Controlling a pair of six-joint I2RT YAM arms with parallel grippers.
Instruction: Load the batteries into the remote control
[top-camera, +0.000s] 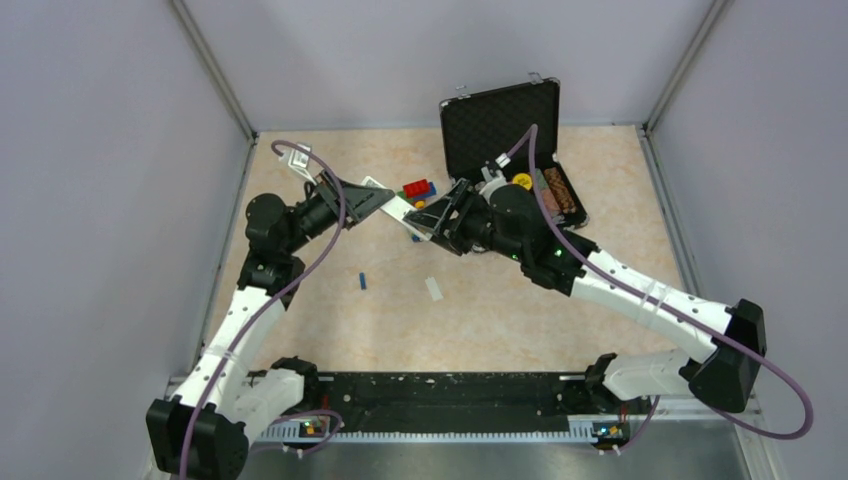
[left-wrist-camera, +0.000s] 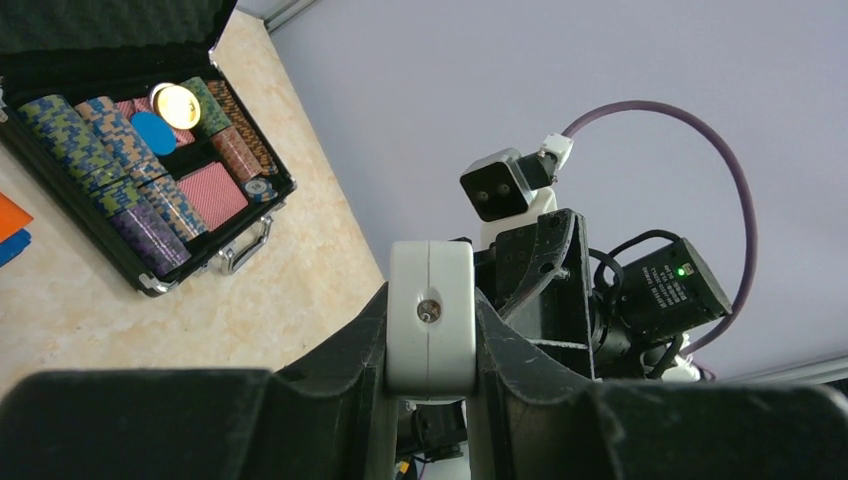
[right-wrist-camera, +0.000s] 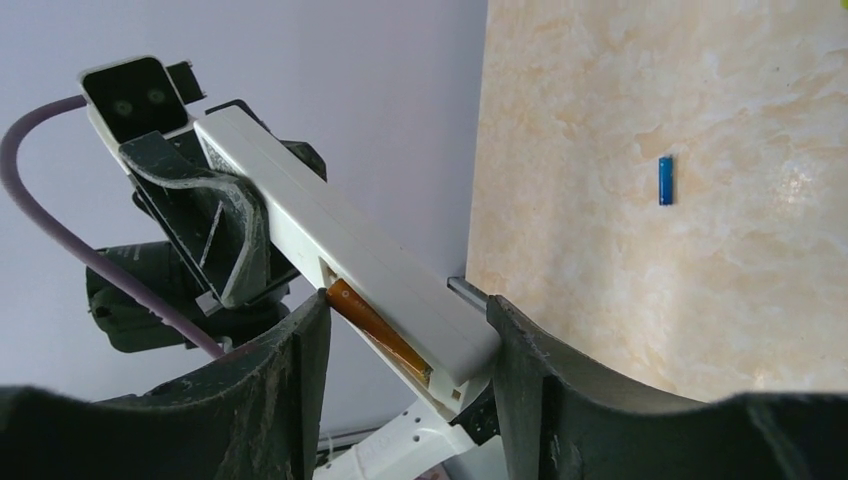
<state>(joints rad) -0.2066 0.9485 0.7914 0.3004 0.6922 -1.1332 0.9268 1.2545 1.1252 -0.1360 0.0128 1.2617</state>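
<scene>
Remote control is held off the tabletop at centre rear, tilted and spanning the two grippers. Left arm reaches forward and bends rightward. The left gripper is pinching one end of the remote control, with a finger pressed to each side. Blue battery lies loose on the tabletop, near of and well apart from both grippers, with a small white cover piece to its right. Orange-brown battery sits in the remote control's open compartment, near the end facing the right arm. Right arm stretches diagonally from the near right corner. The right gripper is spread and straddles that end, with a finger pressed against each side. Toy bricks stand just behind the remote control. An open black case at rear right holds rows of poker chips.
</scene>
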